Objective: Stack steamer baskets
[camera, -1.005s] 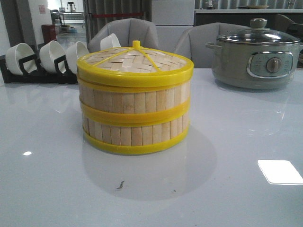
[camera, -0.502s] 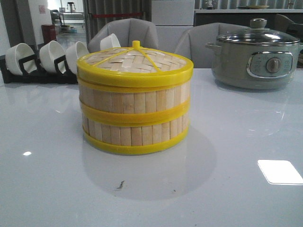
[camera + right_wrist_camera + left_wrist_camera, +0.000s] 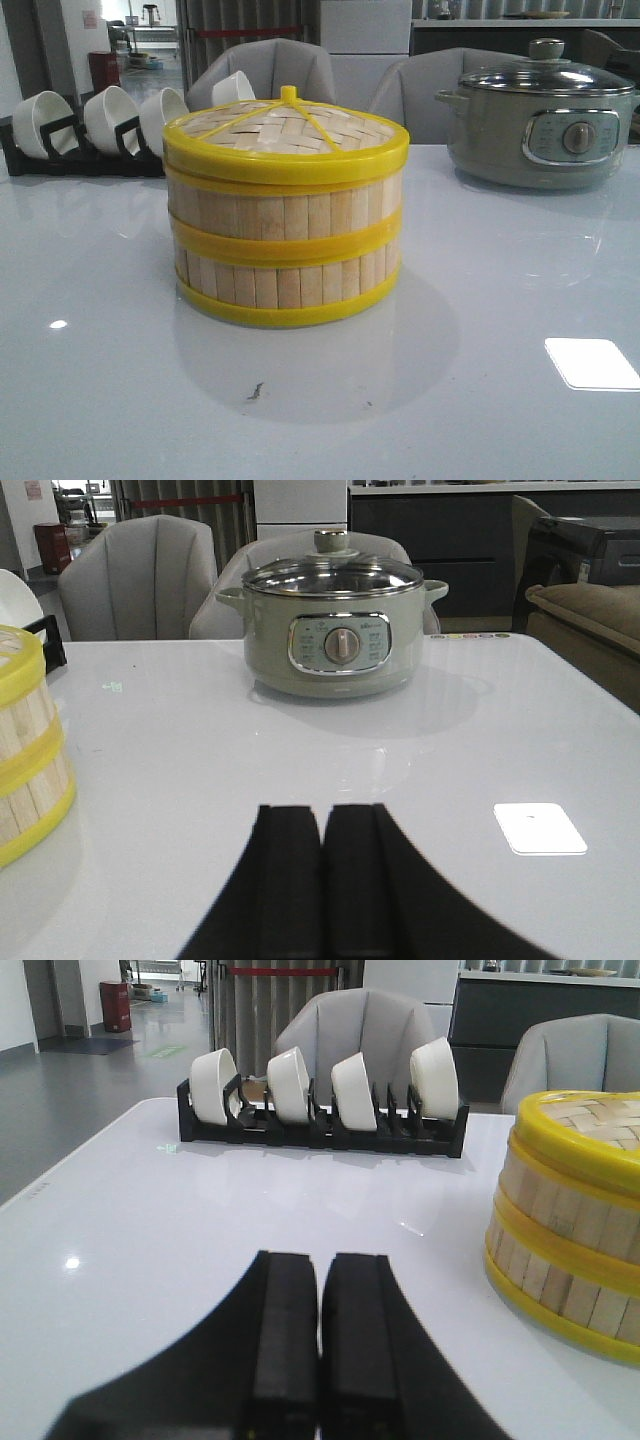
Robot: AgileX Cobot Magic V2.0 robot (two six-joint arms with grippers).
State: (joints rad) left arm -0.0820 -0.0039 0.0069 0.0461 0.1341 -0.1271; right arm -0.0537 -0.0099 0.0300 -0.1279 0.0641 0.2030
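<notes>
Two steamer baskets (image 3: pixel 285 245) are sitting stacked one on the other in the middle of the white table (image 3: pixel 500 300), upper basket (image 3: pixel 285 212) resting squarely on the lower basket (image 3: pixel 285 282), and the woven lid (image 3: pixel 285 135) is sitting on top, closing the stack (yellow rims lining up, small yellow knob at the lid's centre). Nothing is touching the stack. Neither arm is showing in the front view. The left gripper (image 3: pixel 320 1345) is hovering low over bare table, its two black fingers (image 3: pixel 284 1330) pressing together with nothing between them; the stack is lying off to that gripper's right, apart from it. The right gripper (image 3: pixel 322 880) is doing the same, fingers (image 3: pixel 290 875) together and holding nothing, over bare table with the stack off to its left, only an edge of it showing in the right wrist view. Behind the stack on the far left, a black rack (image 3: pixel 320 1130) is holding four white bowls (image 3: pixel 290 1085) standing on edge. On the far right, a grey-green electric pot (image 3: pixel 540 115) with a glass lid (image 3: pixel 545 75) is sitting well apart from the baskets. Grey chairs (image 3: pixel 265 70) are standing behind the table. A bright square reflection (image 3: pixel 590 362) is showing on the table near the right front.
</notes>
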